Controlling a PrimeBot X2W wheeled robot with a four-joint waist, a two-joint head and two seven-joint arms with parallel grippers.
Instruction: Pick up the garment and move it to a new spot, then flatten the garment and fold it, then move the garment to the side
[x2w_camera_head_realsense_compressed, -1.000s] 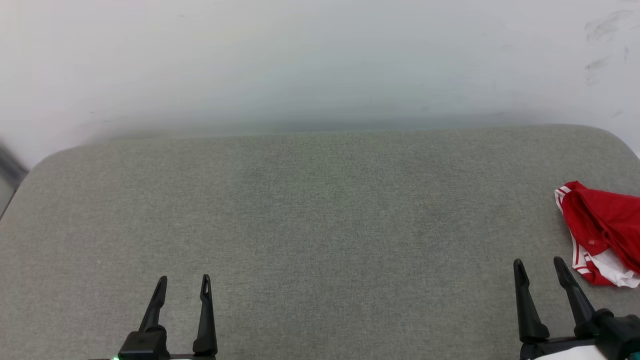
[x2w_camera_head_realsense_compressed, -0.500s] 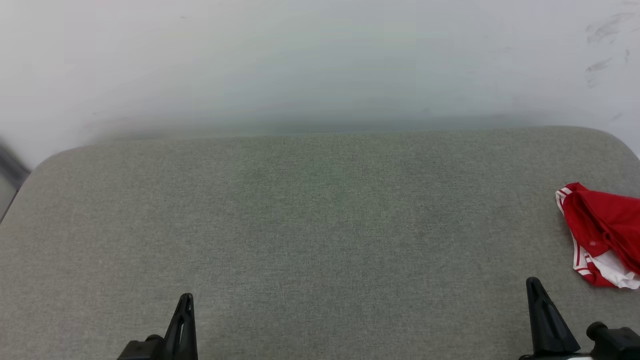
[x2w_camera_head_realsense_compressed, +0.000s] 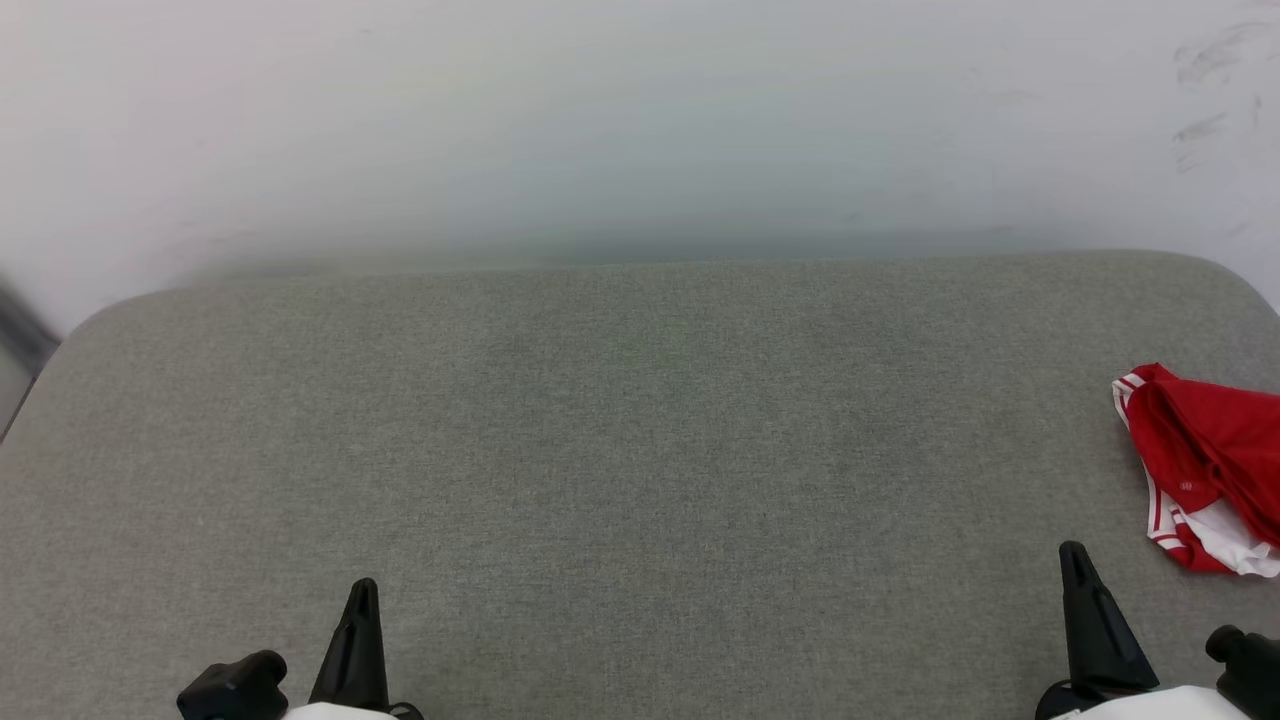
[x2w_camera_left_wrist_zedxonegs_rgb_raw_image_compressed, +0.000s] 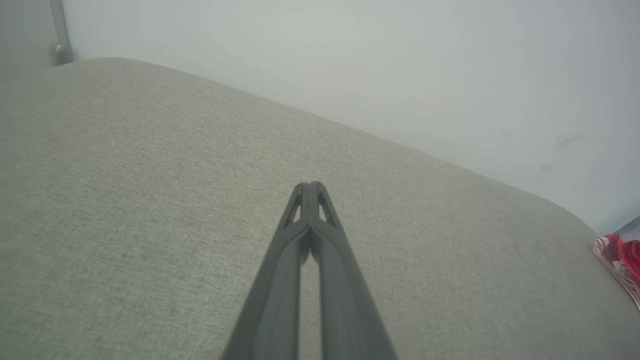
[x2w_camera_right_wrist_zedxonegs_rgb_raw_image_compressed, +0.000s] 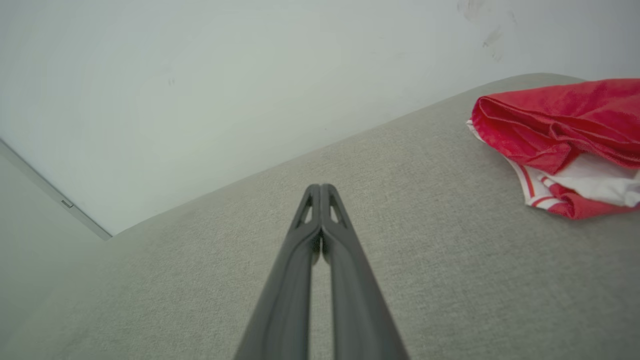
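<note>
Head view: we look down on a grey cloth-covered surface (x2w_camera_head_realsense_compressed: 640, 450) w/ a pale wall (x2w_camera_head_realsense_compressed: 640, 120) behind it. The garment (x2w_camera_head_realsense_compressed: 1205, 460) lies bunched at the far R edge of the surface, partly cut off by the frame. It has red cloth on top and a white part w/ red stripes at the near side. It's a loose heap, neither spread nor folded, and nothing grips it.

L jaws sit at the bottom L of this view and R jaws at the bottom R, both pointing up the frame. Each pair of dark fingers reads as one spike: fingers (x2w_camera_head_realsense_compressed: 355, 650) on the L, fingers (x2w_camera_head_realsense_compressed: 1095, 630) on the R. R jaws are near the garment but apart from it, w/ bare surface between. L jaws are well apart from it, across the surface.

L wrist view: the two fingers (x2w_camera_left_wrist_zedxonegs_rgb_raw_image_compressed: 280, 280) meet at the tips, so L jaws are fully closed w/ nothing between them. They lie over bare surface; the tips don't touch it. A sliver of the garment (x2w_camera_left_wrist_zedxonegs_rgb_raw_image_compressed: 620, 260) shows at that view's R edge.

R wrist view: the fingers (x2w_camera_right_wrist_zedxonegs_rgb_raw_image_compressed: 290, 290) are also pressed tip to tip, so R jaws are closed & empty. The garment (x2w_camera_right_wrist_zedxonegs_rgb_raw_image_compressed: 555, 125) lies ahead & to the R of the tips, w/ red folds over a white piece w/ red-striped trim.
</note>
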